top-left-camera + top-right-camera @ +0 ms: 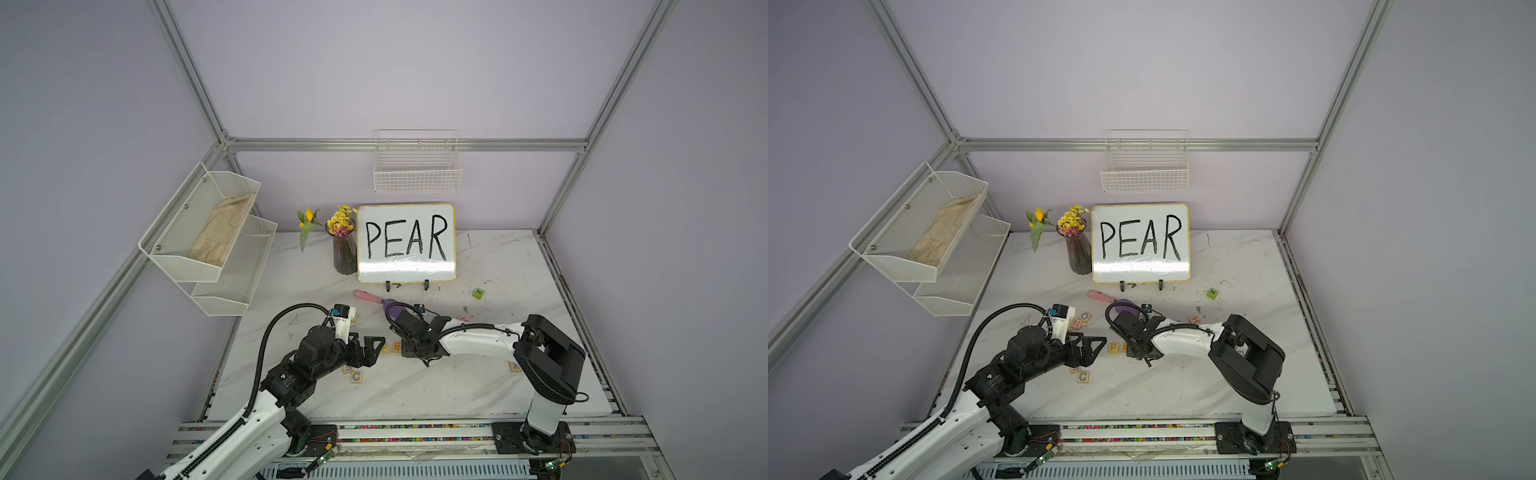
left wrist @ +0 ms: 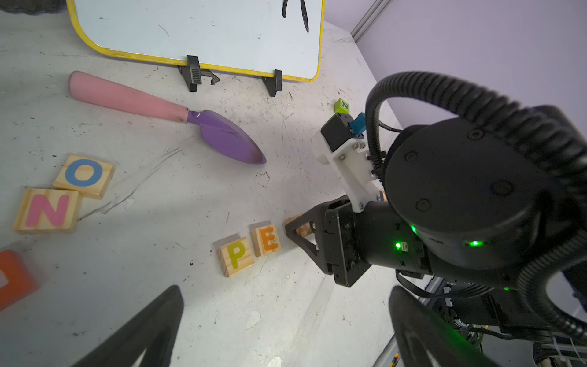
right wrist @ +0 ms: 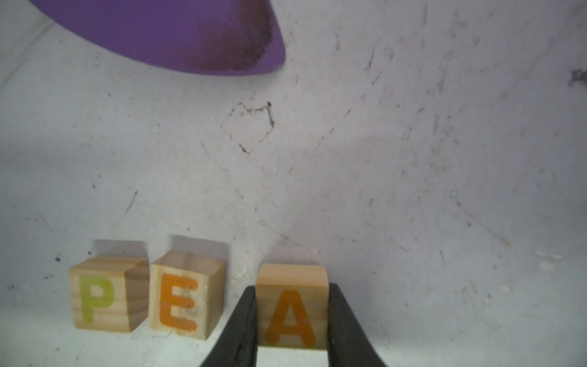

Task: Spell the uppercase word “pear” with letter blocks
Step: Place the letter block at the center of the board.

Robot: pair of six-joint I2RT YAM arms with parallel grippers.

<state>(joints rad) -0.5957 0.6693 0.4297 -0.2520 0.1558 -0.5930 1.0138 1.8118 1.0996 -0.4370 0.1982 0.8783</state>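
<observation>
- The right gripper [image 3: 291, 287] is clamped on the A block [image 3: 290, 317]. One black finger [image 3: 244, 317] presses flat against each side face, and the orange letter faces up between them.
- I cannot tell whether the A block rests on the table [image 3: 413, 190] or hangs just off it.
- Just beside the finger on the robot's left stands the E block [image 3: 184, 302], with a narrow gap between them.
- Close against the E block's far side is the P block [image 3: 101, 295], so the row reads P, E, A.
- Ahead of the fingertips, toward the whiteboard [image 1: 406, 243], lies the purple blade of a trowel [image 3: 178, 35].
- Past the P block, the left gripper [image 2: 287, 290] faces the right one, its fingers spread wide with nothing between them.
- Off to the left gripper's whiteboard side, the O block [image 2: 84, 174] and the pink N block [image 2: 47, 211] touch at a corner.
- The C block [image 1: 356, 377] lies near its body.
- The green N cube [image 2: 342, 106] sits well apart, near the whiteboard.
</observation>
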